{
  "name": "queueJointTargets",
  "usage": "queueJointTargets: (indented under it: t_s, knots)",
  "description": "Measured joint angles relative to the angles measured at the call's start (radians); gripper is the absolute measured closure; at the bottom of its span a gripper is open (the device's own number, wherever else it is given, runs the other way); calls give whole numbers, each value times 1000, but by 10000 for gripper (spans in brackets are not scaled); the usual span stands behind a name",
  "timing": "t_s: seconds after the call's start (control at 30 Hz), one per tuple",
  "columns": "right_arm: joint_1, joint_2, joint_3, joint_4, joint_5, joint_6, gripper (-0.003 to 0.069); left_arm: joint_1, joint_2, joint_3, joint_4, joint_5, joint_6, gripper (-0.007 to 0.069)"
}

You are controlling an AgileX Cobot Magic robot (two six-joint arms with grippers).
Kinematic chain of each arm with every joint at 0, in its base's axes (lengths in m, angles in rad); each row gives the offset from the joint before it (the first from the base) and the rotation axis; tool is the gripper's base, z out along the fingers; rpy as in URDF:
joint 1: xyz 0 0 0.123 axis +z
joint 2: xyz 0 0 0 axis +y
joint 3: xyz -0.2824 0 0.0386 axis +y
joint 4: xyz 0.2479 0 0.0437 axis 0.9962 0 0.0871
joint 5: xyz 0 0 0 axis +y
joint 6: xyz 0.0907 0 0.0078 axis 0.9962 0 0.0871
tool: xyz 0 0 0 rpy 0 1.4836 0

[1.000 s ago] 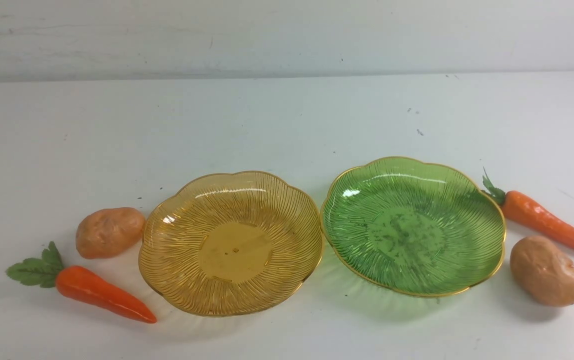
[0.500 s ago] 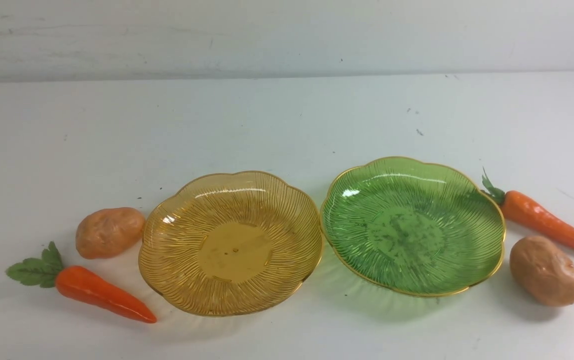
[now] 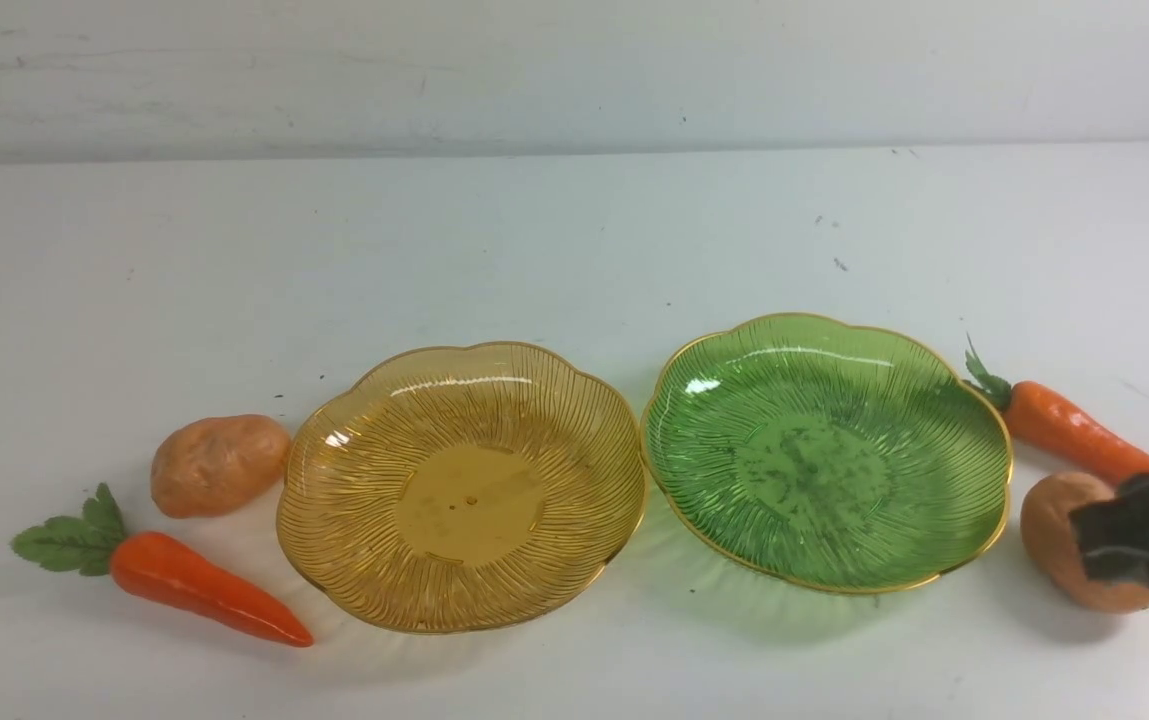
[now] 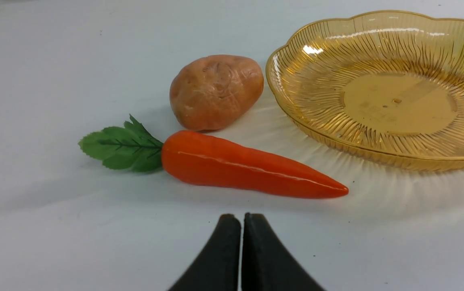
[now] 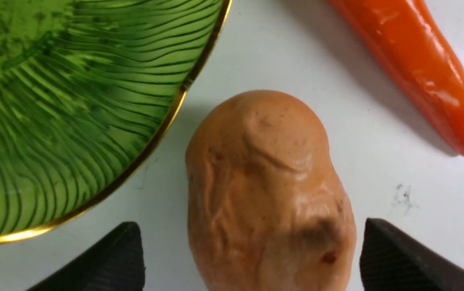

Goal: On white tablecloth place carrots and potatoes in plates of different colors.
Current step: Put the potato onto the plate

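On the white tablecloth (image 3: 574,250), an empty amber plate (image 3: 461,487) and an empty green plate (image 3: 827,452) stand side by side. A potato (image 3: 220,465) and a carrot (image 3: 204,590) lie left of the amber plate. Another carrot (image 3: 1084,432) and potato (image 3: 1049,525) lie right of the green plate. My right gripper (image 3: 1139,530) is open, with one finger on each side of that potato (image 5: 264,173) and neither touching it. My left gripper (image 4: 242,218) is shut and empty, held well above the table, back from the left carrot (image 4: 248,165); it does not show in the front view.
A pale wall runs along the far edge of the table. The right wrist view shows the green plate's gold rim (image 5: 167,117) close beside the potato and the right carrot's tip (image 5: 450,117) on its other side.
My right gripper has come into the front view from the right edge and now covers part of the right potato. The plates, carrots and potatoes have not moved.
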Motion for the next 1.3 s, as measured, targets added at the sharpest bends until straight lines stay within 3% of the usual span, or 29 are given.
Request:
queueJointTargets:
  t_s: [0.23,0.37,0.4,0.43,0.7,0.77,0.97,1.1,1.3]
  knots:
    - [0,120,0,-70,-36,2,-20,0,0,0,0,0,0,628]
    - [0,146,-1,-82,-23,2,59,0,0,0,0,0,0,628]
    - [0,146,-12,-88,7,2,113,0,0,0,0,0,0,628]
    - [0,146,-22,-89,20,2,121,0,0,0,0,0,0,628]
    - [0,146,-294,-92,454,3,118,0,0,0,0,0,0,628]
    - [0,144,-392,-88,481,3,118,0,0,0,0,0,0,628]
    - [0,101,-516,69,498,-14,118,0,0,0,0,0,0,628]
    - [5,87,-540,333,502,-155,118,0,0,0,0,0,0,628]
    - [53,107,-539,510,483,-315,118,0,0,0,0,0,0,628]
